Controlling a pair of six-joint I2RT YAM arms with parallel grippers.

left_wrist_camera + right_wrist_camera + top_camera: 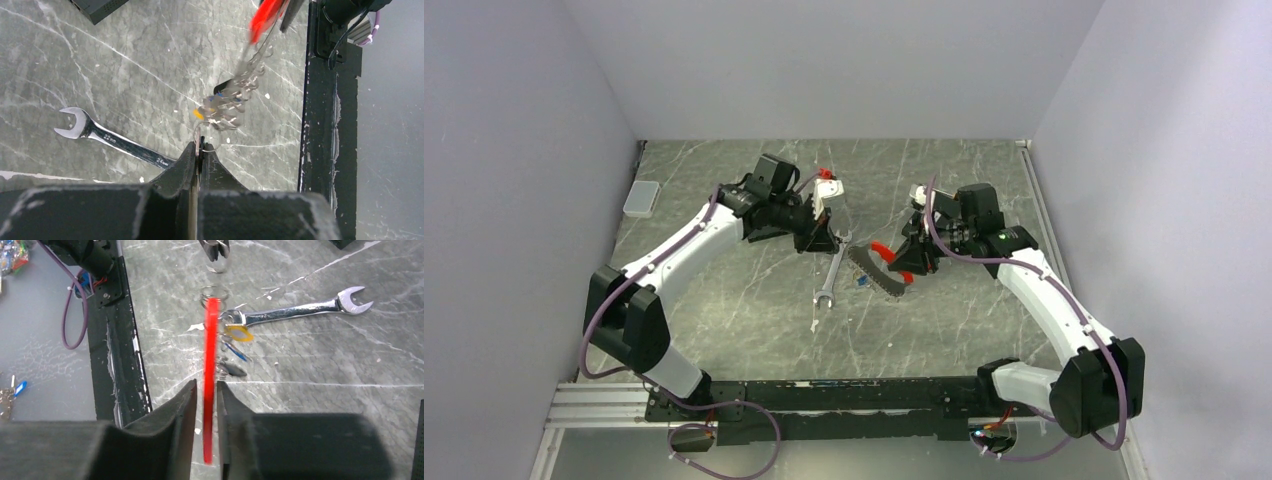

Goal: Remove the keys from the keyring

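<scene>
my right gripper [206, 387] opens around the keyring's stiff red tab, left gripper [200, 149] pinches shut on its thin wire end, and the light, slippery keys [227, 102] dangle between.

Silver wrench [832, 268] beside grey keyring [879, 280]

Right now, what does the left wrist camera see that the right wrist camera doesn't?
Only the left wrist view shows the numbers 22 and 24 on the long silver wrench, and the left gripper pinching a thin metal ring up close. Only the right wrist view shows the wrench's round end, the right gripper slightly open around the flat red strap up close, and a small blue thing beyond the black rail. Both show the wrench, the blurry bunch of small keys, the red strap and the grey marble table.
</scene>
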